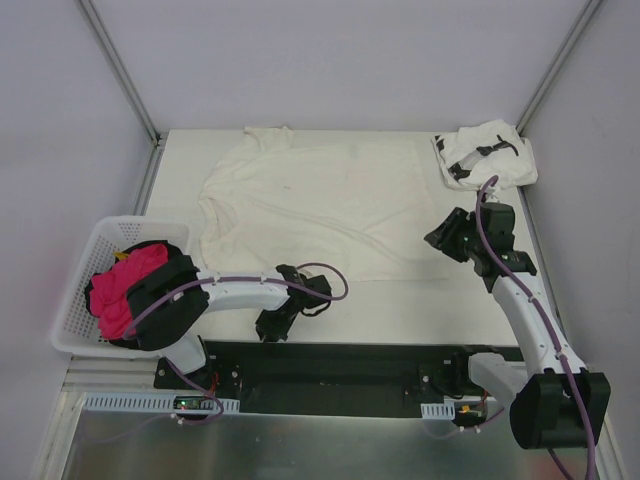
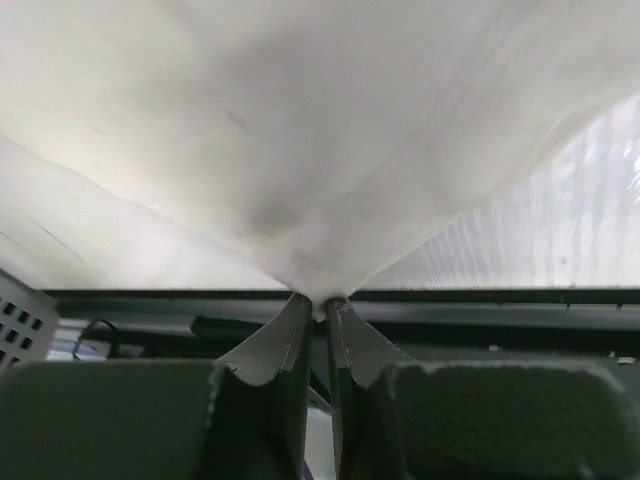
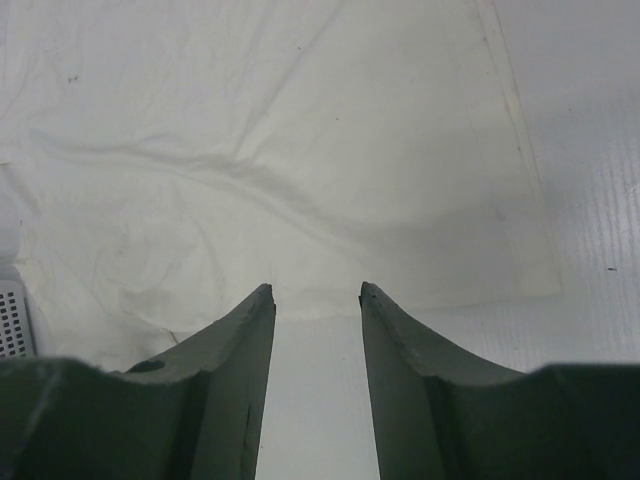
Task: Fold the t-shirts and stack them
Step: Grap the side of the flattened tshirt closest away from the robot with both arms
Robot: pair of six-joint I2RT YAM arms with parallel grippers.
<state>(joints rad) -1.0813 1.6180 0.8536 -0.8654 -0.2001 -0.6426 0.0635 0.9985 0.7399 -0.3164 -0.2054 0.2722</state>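
Observation:
The large cream-white t-shirt lies spread flat across the middle of the table. My left gripper sits low by the table's near edge. In the left wrist view my left gripper has its jaws almost together, pinching a drawn-up point of the cream cloth. My right gripper hovers over the shirt's right side, open and empty. In the right wrist view my right gripper has its tips right at the shirt's hem. The white t-shirt with black marks lies folded at the far right corner.
A white slatted basket holding pink-red cloth stands off the table's left edge, beside the left arm. The black mounting rail runs along the near edge. Grey walls and metal posts close in the back and sides.

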